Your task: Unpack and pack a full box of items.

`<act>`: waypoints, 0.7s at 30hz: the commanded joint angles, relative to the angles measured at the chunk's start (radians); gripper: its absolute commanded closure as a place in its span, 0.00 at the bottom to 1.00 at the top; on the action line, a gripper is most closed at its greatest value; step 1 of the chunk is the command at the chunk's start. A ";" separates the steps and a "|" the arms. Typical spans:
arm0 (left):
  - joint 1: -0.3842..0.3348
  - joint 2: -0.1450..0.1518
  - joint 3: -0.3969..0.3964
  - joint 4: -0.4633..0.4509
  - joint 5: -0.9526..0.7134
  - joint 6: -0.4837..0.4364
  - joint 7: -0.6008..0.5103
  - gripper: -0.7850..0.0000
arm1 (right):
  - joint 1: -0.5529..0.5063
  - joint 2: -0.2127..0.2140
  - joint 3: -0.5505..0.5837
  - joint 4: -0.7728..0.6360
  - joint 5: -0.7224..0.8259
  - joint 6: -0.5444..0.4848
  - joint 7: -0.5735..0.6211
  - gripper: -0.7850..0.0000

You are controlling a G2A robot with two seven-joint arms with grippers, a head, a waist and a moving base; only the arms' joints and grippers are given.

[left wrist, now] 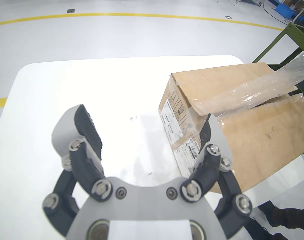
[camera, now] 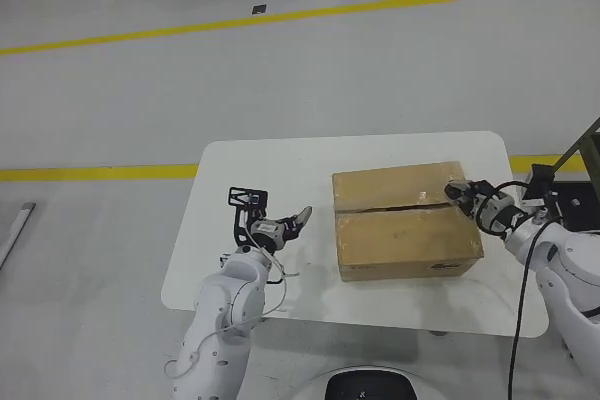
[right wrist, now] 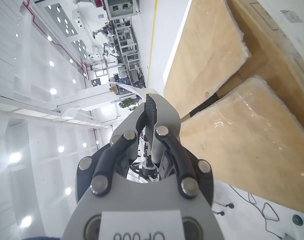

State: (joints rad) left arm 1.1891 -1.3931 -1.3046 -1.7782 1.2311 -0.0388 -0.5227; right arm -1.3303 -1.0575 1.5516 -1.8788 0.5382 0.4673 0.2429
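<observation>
The box (camera: 405,220) is sitting right of centre in the top view, resting flat on the white bench (camera: 280,170) with its long sides running across the frame. Its two top flaps are lying closed, and I am reading a narrow dark gap along the seam between them. The left arm (camera: 225,310) is entering from the lower left of the top view. The left jaws are standing wide open and holding nothing, hovering over bare bench just left of the box and not touching it. In the left wrist view I am seeing the box (left wrist: 254,138) end-on, with printed labels (left wrist: 171,123) covering its end face. A strip of clear tape (left wrist: 254,88) is lifting off the seam and rising away from the top, while its near end is adhering at the box edge above the labels. The right arm (camera: 570,270) is entering from the right edge of the top view, placing the right jaws at the right-hand end of the seam. In the right wrist view the right jaws are pressing closed, pinching the thin end of the tape (right wrist: 127,86) at their tips, beside the box (right wrist: 209,38). A yellow line (camera: 210,25) is crossing the floor in the upper part of the top view.
</observation>
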 commanded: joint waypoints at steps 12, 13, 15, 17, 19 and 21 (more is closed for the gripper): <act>-0.058 -0.003 0.037 0.014 -0.045 -0.031 0.007 1.00 | -0.045 0.012 -0.010 -0.035 -0.185 -0.019 0.065 1.00; -0.067 -0.004 0.047 0.018 -0.055 -0.037 0.008 1.00 | -0.047 0.013 -0.007 -0.040 -0.206 -0.030 0.059 1.00; -0.085 -0.007 0.063 0.032 -0.067 -0.039 0.010 1.00 | -0.058 0.015 -0.009 -0.047 -0.242 -0.046 0.061 1.00; -0.103 -0.011 0.085 0.047 -0.082 -0.044 0.014 1.00 | -0.065 0.015 -0.008 -0.048 -0.255 -0.062 0.065 1.00; -0.121 -0.015 0.110 0.062 -0.094 -0.051 0.015 1.00 | -0.076 0.016 -0.010 -0.056 -0.303 -0.088 0.055 1.00; -0.133 -0.019 0.133 0.077 -0.109 -0.056 0.018 1.00 | -0.088 0.015 -0.009 -0.060 -0.297 -0.102 0.061 1.00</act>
State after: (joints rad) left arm 1.0606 -1.4101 -1.1821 -1.7080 1.1281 -0.0930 -0.5063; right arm -1.4141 -1.0420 1.5418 -1.9374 0.2366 0.3705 0.2999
